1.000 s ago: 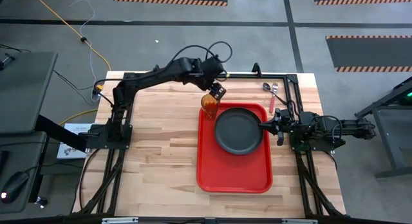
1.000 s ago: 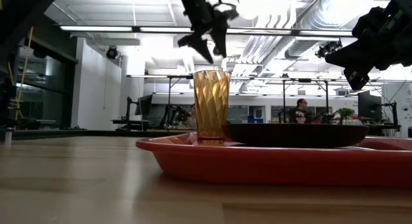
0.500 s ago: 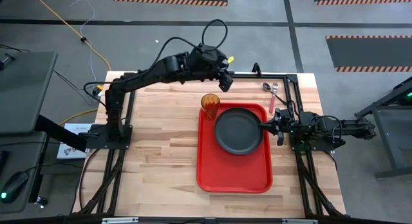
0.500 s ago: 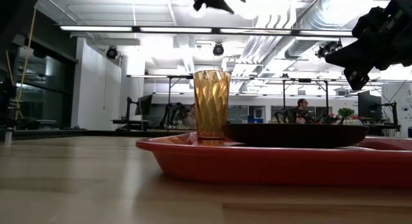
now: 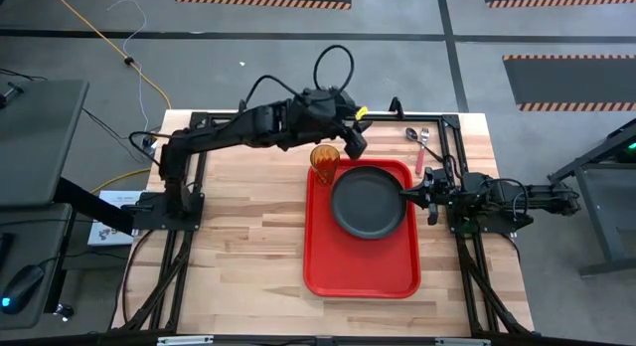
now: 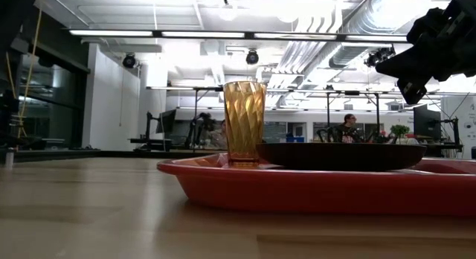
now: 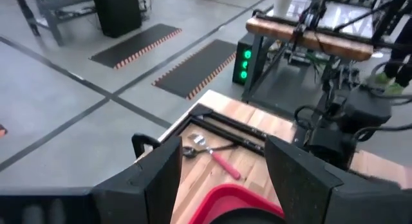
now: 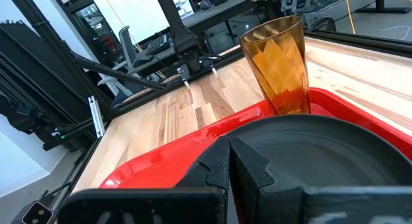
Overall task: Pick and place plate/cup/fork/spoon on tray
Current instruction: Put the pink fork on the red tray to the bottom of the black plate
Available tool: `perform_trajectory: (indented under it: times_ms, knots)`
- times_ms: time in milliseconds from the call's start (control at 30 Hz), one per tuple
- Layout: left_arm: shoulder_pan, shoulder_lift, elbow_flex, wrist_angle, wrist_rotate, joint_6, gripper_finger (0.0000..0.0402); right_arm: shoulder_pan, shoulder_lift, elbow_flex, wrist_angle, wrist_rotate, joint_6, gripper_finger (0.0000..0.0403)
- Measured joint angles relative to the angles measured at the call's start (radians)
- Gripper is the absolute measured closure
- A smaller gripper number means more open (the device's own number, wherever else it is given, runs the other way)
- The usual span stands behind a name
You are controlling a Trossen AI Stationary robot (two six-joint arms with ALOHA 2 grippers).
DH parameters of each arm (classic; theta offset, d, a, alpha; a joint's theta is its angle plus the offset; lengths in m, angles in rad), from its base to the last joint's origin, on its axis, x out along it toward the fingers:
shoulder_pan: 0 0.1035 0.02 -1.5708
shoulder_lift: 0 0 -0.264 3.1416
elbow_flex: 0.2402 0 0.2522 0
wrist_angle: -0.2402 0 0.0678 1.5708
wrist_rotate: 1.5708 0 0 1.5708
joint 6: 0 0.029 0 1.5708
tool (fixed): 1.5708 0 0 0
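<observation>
The red tray [image 5: 358,271] lies right of the table's middle. The dark plate [image 5: 368,202] rests flat on its far half. The amber cup [image 5: 324,157] stands upright on the tray's far left corner, also in the low view [image 6: 244,123]. The pink-handled fork [image 5: 419,157] and the spoon [image 5: 410,134] lie on the wood at the far right, also in the left wrist view: fork [image 7: 225,165], spoon [image 7: 188,151]. My left gripper [image 5: 355,142] is open and empty, in the air just right of the cup. My right gripper [image 5: 405,194] is shut, above the plate's right rim [image 8: 322,153].
Black frame rails [image 5: 437,119] run along the table's far and right edges beside the fork and spoon. My right arm's base [image 5: 477,202] stands at the right edge. Bare wood [image 5: 238,247] spreads left of the tray. A person [image 6: 346,125] sits far off in the room.
My left gripper has gone up from just over the cup, out of the low view's top, and a little toward the table's right edge, turning toward the fork and spoon. The cup stays upright on the tray.
</observation>
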Motion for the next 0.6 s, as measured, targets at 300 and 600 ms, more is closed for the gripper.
perform_trajectory:
  times_ms: [300,600]
  knots:
    - [-0.098,-0.028,-0.001,-0.070,-0.141,0.024,0.0190,0.000,0.000,0.000,0.000,0.000,0.000,0.0403]
    - [-0.137,-0.084,-0.001,-0.144,-0.202,-0.007,0.0190,0.000,0.000,0.000,0.000,0.000,0.000,0.0403]
